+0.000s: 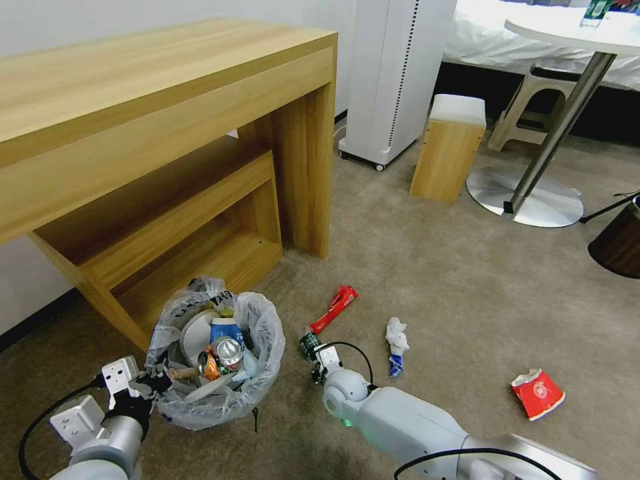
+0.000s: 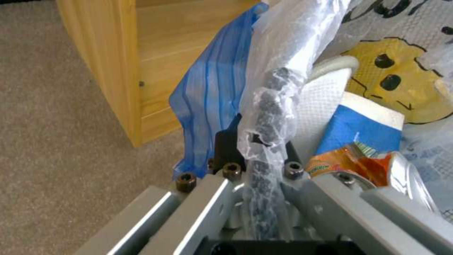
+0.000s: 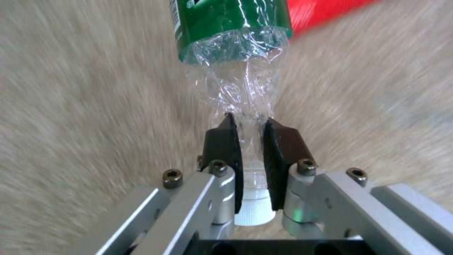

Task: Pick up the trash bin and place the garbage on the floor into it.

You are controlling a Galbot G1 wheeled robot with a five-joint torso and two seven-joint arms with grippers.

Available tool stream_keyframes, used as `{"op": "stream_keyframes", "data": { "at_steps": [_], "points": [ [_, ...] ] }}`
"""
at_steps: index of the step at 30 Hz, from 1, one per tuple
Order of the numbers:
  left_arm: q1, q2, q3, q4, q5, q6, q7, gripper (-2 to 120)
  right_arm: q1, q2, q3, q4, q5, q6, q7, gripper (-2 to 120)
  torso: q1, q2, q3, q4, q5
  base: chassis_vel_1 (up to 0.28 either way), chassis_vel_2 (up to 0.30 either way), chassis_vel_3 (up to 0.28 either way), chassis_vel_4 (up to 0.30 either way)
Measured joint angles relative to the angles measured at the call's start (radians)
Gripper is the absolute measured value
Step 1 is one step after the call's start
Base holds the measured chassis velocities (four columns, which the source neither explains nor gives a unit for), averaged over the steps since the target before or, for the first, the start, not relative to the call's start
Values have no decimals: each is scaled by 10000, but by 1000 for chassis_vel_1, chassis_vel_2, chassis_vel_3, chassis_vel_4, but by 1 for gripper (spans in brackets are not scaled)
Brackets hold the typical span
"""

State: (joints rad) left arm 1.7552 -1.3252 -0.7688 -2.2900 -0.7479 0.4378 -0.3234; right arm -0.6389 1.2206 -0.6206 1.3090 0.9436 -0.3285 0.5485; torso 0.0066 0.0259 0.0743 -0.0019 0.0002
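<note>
the bin (image 1: 213,360) sits on the beige floor (image 1: 467,300) just beside the low shelf of the wood desk (image 1: 167,133). the left gripper (image 1: 143,383) is at the bin's near rim, and in the left wrist view its pads are pinched together on the rim w/ the white bag (image 2: 278,81) squeezed between them. so the bin is held, but i can't tell if it is lifted or on the floor. inside are a can (image 1: 228,350), a blue-white cup (image 1: 225,329), white paper and other bits

the right gripper (image 3: 247,141) is down low by the floor, a bit right of the bin. its 2 black pads are clamped on the clear neck of the green bottle (image 3: 231,32), near the white cap. the bottle's fat green end points away from the wrist, toward the long red packet (image 1: 335,307) lying just past it

step in hand, i think: bottle is grabbed, now it has to go in the bin. next move needs the right arm to lift the bottle up off the floor, swing it left over the open top of the bin, and let go. the bin is pretty full, so the bottle should drop in the middle, not on the rim, or it may roll out. the left gripper must keep the bin steady

left on the floor: the red packet, a white crumpled paper w/ a blue wrapper (image 1: 397,343) to the right of it, and a squashed red-white cup (image 1: 537,393) well apart, far right
</note>
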Motion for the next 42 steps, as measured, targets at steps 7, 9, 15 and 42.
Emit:
{"op": "stream_keyframes", "data": {
  "at_steps": [7,9,15,42],
  "points": [
    [-161,89,-62,265,-21,-29,-6,0,-711,-2994,1538,4733,-505,1162,-270,7,0,0,-1,-9,2,0,0,0,0],
    [-181,102,-67,315,-24,-31,-14,0,-845,-3377,1829,5495,-723,1619,-577,7,0,0,-2,-6,-1,0,0,0,0],
    [-232,103,-72,364,-26,-33,-32,0,-657,-4392,2208,7639,-1127,3059,-1951,6,0,0,-2,-4,1,0,0,0,0],
    [218,-19,-166,-457,-62,39,-70,0,3292,-1143,-3304,6601,1619,636,439,3,0,0,0,-2,-4,0,0,0,0]
  ]
}}
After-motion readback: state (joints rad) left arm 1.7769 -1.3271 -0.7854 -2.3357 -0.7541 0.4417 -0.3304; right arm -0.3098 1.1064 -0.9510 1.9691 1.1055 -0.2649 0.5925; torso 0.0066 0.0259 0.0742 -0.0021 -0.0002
